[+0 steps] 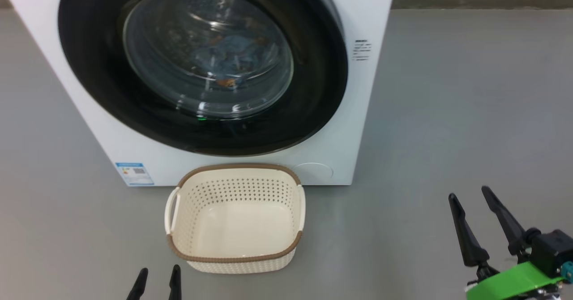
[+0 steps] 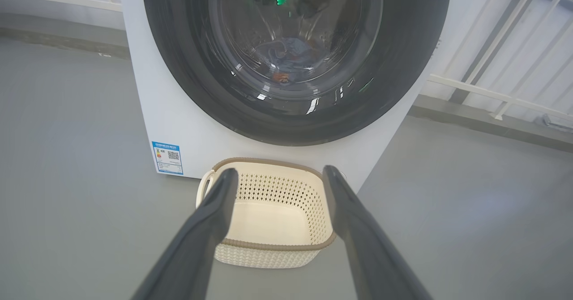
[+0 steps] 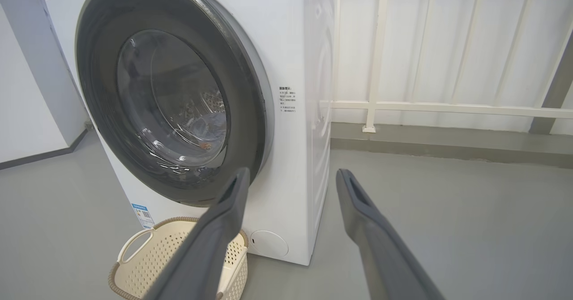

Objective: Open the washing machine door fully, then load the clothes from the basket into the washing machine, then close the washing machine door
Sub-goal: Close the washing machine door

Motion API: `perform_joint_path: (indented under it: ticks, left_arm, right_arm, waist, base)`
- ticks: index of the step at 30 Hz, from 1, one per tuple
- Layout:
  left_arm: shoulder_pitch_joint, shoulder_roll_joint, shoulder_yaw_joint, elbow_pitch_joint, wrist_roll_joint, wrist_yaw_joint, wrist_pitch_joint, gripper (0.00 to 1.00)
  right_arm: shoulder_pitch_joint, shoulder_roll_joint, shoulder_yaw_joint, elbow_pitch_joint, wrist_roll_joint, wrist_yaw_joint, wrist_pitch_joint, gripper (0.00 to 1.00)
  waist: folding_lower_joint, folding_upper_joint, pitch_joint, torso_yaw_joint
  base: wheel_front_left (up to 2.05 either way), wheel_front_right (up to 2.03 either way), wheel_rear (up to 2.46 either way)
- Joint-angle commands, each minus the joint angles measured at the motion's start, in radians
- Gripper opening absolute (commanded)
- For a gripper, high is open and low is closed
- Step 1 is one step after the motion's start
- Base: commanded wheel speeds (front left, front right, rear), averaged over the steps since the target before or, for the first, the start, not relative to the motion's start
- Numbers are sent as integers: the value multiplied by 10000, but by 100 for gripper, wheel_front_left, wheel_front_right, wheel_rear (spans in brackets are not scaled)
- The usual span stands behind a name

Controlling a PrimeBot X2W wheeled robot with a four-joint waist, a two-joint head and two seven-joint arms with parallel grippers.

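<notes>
Grey floor [image 1: 447,89] runs under the whole scene. At the lower left of the head view the left hand [image 1: 159,274] shows as two dark fingertips, cut off by the frame edge. They are spread apart with nothing between them. The basket [image 1: 237,188] sits just ahead of this hand and slightly to its right, apart from the fingers. It is empty and stands on the floor close against the front of the washing machine [image 1: 371,4], near a blue label sticker [image 1: 134,173]. Above it the washing machine door [image 1: 89,67] lies against the machine's front; whether it is latched cannot be told. Behind its glass the clothes [image 1: 233,51] lie in the drum, a blue heap with an orange patch, blurred by reflections. Further right, well apart from door and basket, the right hand [image 1: 469,194] hangs over the floor, fingers released and holding nothing. A white railing [image 3: 380,45] stands beyond the machine's right side.
</notes>
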Motion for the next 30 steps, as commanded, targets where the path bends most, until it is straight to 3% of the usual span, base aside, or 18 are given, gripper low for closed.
perform_joint_path:
  ticks: [1, 14, 30]
  left_arm:
    - [-127, 53, 333, -291, 136, -24, -65, 100]
    - [-52, 53, 588, -288, 114, -24, -65, 100]
    - [-29, 53, 793, -232, 108, 10, -65, 100]
  right_arm:
    - [23, -91, 139, -257, -131, -59, -46, 100]
    - [1302, 547, -773, -16, -363, -59, -46, 100]
    - [1437, 534, -1111, 69, -339, -59, -46, 100]
  waist:
    - [0, 0, -211, -355]
    - [0, 0, -327, -534]
    - [0, 0, -328, -388]
  base:
    - [0, 0, 0]
    - [0, 0, 0]
    - [0, 0, 0]
